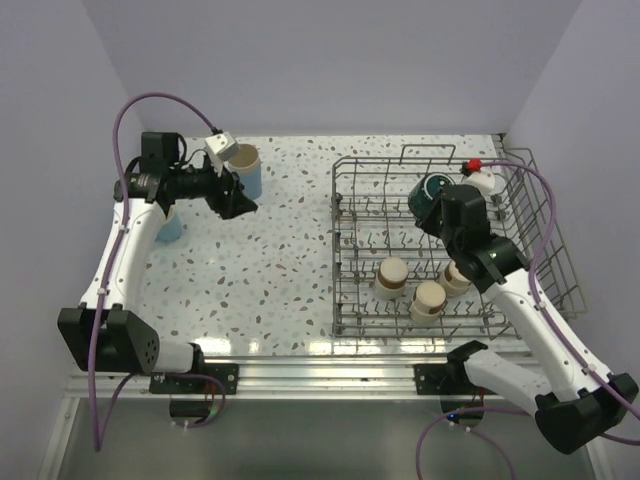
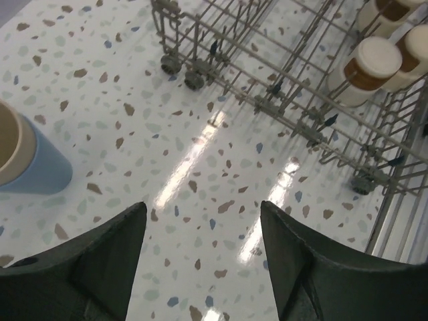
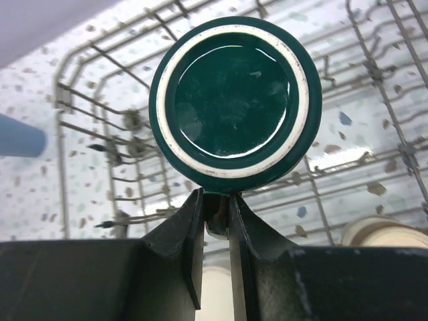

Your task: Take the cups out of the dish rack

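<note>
The grey wire dish rack [image 1: 545, 215] stands on the right of the table. My right gripper [image 1: 438, 210] is shut on the handle of the dark teal mug [image 1: 428, 193] and holds it above the rack. In the right wrist view the mug's base [image 3: 234, 93] faces the camera above the gripper [image 3: 215, 200]. Three short beige-and-brown cups [image 1: 391, 277] [image 1: 428, 300] [image 1: 456, 278] sit upside down in the rack's front. My left gripper [image 1: 243, 200] is open and empty over the table [image 2: 202, 207], beside a light blue tumbler with a beige cup nested in it [image 1: 245, 170] [image 2: 30, 167].
Another light blue cup [image 1: 168, 226] stands on the table, partly hidden behind the left arm. A white camera with a red plug sits on my right arm's wrist. The rack's near corner with its small wheels [image 2: 180, 70] shows in the left wrist view.
</note>
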